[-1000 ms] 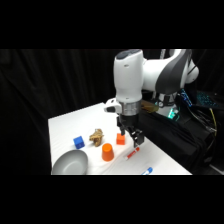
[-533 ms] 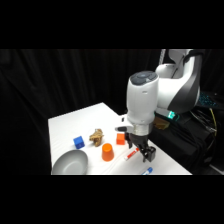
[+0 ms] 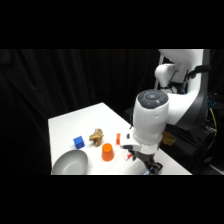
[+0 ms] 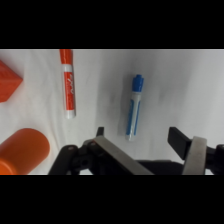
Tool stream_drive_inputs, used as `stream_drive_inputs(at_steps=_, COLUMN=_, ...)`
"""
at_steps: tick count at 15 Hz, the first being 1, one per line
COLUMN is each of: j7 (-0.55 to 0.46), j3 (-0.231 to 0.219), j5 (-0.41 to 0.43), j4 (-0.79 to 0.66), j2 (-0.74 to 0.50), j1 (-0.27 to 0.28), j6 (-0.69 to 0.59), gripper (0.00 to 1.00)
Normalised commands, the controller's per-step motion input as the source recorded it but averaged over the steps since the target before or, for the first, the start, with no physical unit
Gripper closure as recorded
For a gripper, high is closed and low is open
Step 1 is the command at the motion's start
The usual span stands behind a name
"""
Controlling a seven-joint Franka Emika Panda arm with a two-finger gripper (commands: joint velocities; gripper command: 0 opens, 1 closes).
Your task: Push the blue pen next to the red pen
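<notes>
Fingers (image 4: pixel 186 145) of the gripper (image 4: pixel 137 139) stand apart at the bottom of your wrist view, clamped on nothing, one dark tip low at the left and the other at the right. Just past them, in line with the gap, the blue pen (image 4: pixel 133 106) lies flat on the white table (image 4: pixel 190 85), its blue cap pointing away from you and its body not touching either finger. Further left you see the red pen (image 4: pixel 68 83), lying roughly parallel to the blue one with bare table between them. Left of that, at the picture's edge, sit the orange cup (image 4: pixel 22 150) and the corner of an orange-red block (image 4: pixel 8 80).

From the side, the gripper (image 3: pixel 150 166) is down low at the table's near right edge, and the arm's bulk partly hides the blue pen. Beyond it you can pick out the cup (image 3: pixel 107 151), a grey bowl (image 3: pixel 70 162), a blue cube (image 3: pixel 78 142) and a small tan object (image 3: pixel 96 135), possibly a toy figure.
</notes>
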Motion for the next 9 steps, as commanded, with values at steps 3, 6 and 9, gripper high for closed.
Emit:
stream_drive_inputs(at_steps=3, j7=0.33, j3=-0.094, j5=-0.078, j4=0.22, j2=0.18, j1=0.225, j6=0.08, gripper=0.00)
stream_drive_inputs(at_steps=6, j7=0.31, j3=-0.094, j5=-0.079, j4=0.21, j2=0.15, j1=0.247, j6=0.06, gripper=0.00)
stream_drive_inputs(at_steps=9, j7=0.24, j3=-0.089, j5=-0.072, j4=0.22, j2=0.18, j1=0.218, j6=0.06, gripper=0.00)
